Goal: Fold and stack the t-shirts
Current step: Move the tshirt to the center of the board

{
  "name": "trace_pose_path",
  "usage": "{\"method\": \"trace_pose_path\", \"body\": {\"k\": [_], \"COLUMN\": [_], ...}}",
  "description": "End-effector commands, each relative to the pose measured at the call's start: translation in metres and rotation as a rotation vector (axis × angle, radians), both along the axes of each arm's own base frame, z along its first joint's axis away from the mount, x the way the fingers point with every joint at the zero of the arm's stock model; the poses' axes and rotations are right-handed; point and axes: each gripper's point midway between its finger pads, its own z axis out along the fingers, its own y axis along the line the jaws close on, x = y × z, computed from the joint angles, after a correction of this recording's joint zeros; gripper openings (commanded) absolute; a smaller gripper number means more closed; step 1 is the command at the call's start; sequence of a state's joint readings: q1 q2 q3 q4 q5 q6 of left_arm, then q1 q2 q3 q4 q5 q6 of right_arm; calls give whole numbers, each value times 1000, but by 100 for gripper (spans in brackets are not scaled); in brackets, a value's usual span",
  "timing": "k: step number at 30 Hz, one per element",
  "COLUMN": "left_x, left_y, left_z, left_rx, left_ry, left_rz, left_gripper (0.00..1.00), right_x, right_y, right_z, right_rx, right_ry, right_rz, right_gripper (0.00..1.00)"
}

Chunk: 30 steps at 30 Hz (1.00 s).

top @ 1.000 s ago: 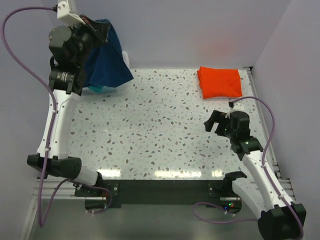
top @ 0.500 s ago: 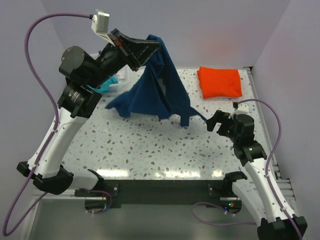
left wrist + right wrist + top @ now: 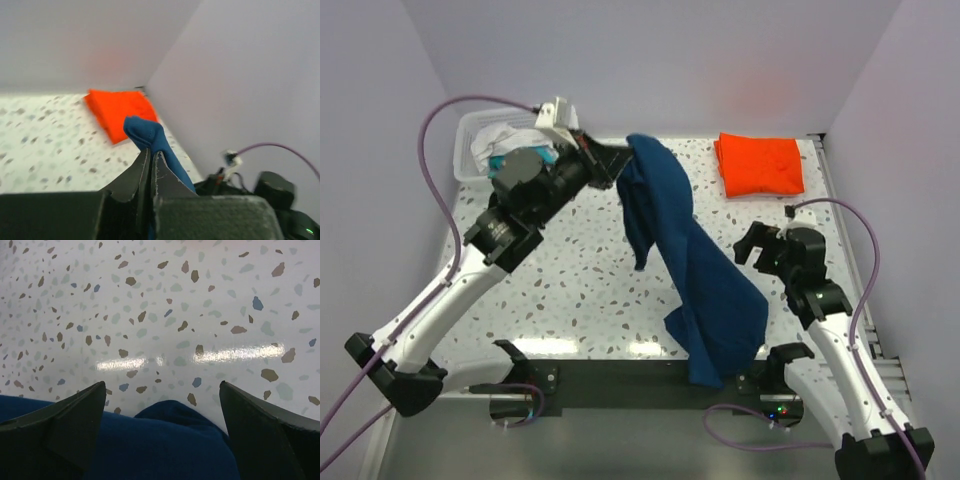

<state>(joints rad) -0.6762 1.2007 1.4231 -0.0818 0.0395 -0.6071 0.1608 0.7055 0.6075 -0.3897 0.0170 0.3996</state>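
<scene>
My left gripper point(image 3: 628, 155) is shut on a bunched edge of the navy blue t-shirt point(image 3: 705, 285), holding it above the table's back middle. The cloth hangs and trails down to the right, its low end past the table's near edge. In the left wrist view the pinched navy fold point(image 3: 147, 134) stands just beyond the closed jaws of my left gripper point(image 3: 151, 154). My right gripper point(image 3: 750, 245) is open at the right, next to the shirt; in the right wrist view navy cloth point(image 3: 160, 445) lies low between its spread fingers. A folded orange t-shirt point(image 3: 760, 165) lies at the back right.
A white slatted basket point(image 3: 480, 140) stands at the back left with white and teal cloth point(image 3: 505, 150) in it. The speckled tabletop point(image 3: 560, 280) ends at walls on the left, back and right. A purple cable point(image 3: 840, 215) loops over my right arm.
My left arm has swung from the basket at the back left toward the table's middle and lowered. The navy t-shirt came with it and now trails down to the near right.
</scene>
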Motion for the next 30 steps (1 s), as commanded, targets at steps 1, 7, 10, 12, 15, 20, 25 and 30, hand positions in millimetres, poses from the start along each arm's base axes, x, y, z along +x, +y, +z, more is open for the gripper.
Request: {"method": "trace_pose_path", "body": {"k": [1, 7, 10, 12, 15, 20, 25, 30], "left_x": [32, 13, 7, 2, -1, -8, -10, -16], "left_y": [73, 147, 182, 196, 211, 225, 227, 231], "left_z": [-116, -306, -351, -365, -367, -375, -382, -394], "left_rx": [55, 323, 345, 357, 370, 401, 403, 425], "left_ry": [230, 702, 828, 853, 844, 850, 861, 886], "left_rz": [445, 754, 832, 881, 945, 1001, 1008, 1014], "left_gripper": [0, 0, 0, 0, 0, 0, 0, 0], "right_x": [5, 3, -4, -13, -35, -87, -102, -79], "right_y": [-1, 20, 30, 38, 62, 84, 79, 90], "right_z": [6, -8, -19, -28, -46, -86, -120, -138], "right_rx": [-6, 23, -11, -37, -52, -111, -122, -129], "right_ry": [-7, 70, 149, 207, 311, 519, 628, 637], "right_rz": [-4, 106, 145, 174, 240, 288, 211, 156], "right_gripper": [99, 99, 99, 99, 99, 99, 99, 99]}}
